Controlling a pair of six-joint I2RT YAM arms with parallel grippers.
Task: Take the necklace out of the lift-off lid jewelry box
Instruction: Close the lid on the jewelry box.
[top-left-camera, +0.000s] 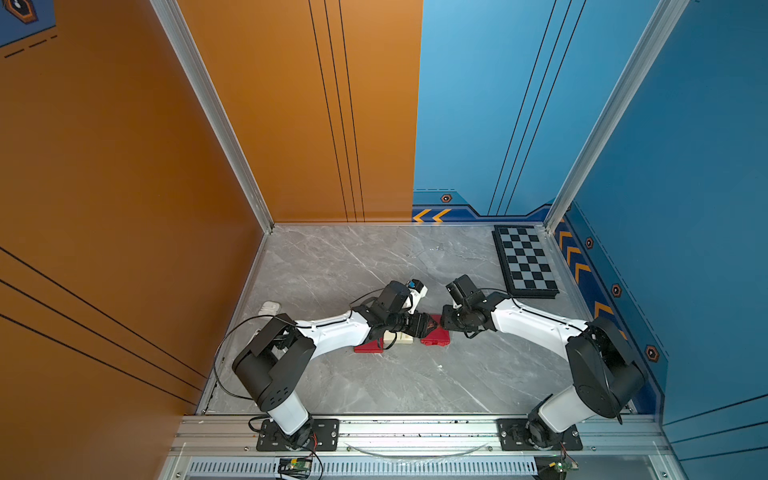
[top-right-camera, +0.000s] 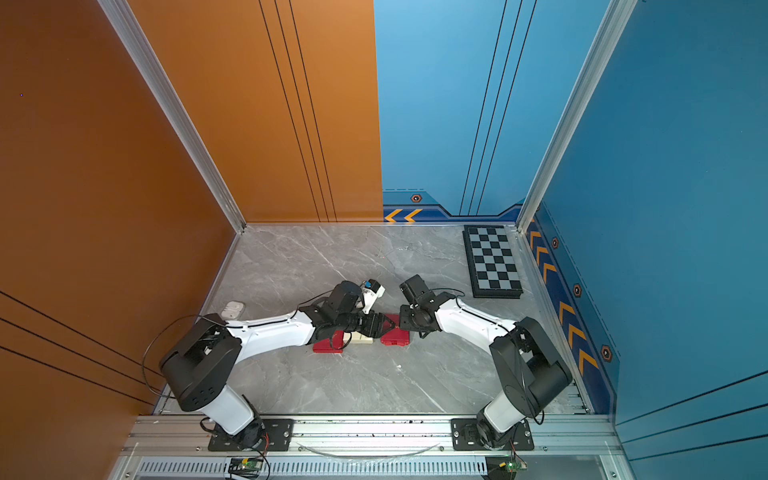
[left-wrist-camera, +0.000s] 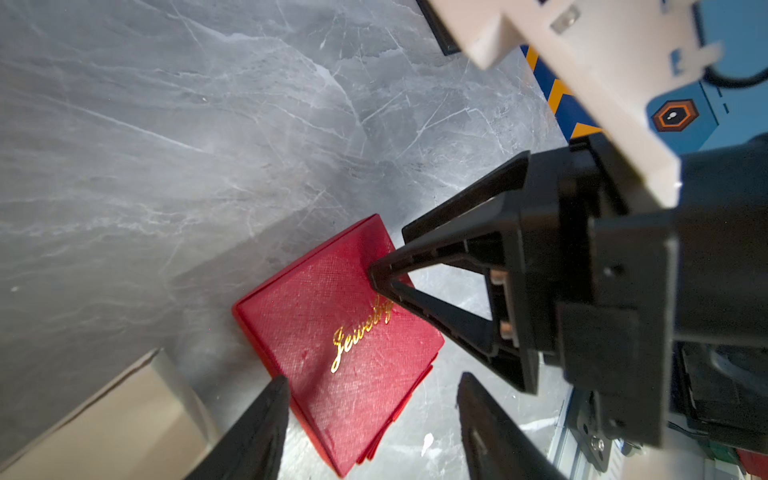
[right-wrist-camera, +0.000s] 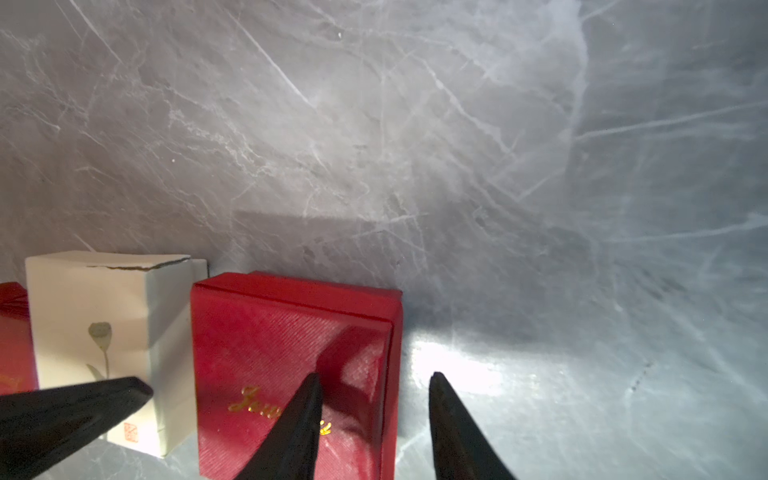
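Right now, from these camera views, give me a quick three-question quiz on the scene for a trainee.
1. Multiple choice: which gold word is printed on the lid of the red box? A) Jewelry B) Gift C) Watch
2. True or false: a white box stands beside it, on the side of the left claw.
3. Short answer: is the right claw open or shut?

Key
1. A
2. True
3. Open: one finger is over the lid, and the other is past the lid's edge.
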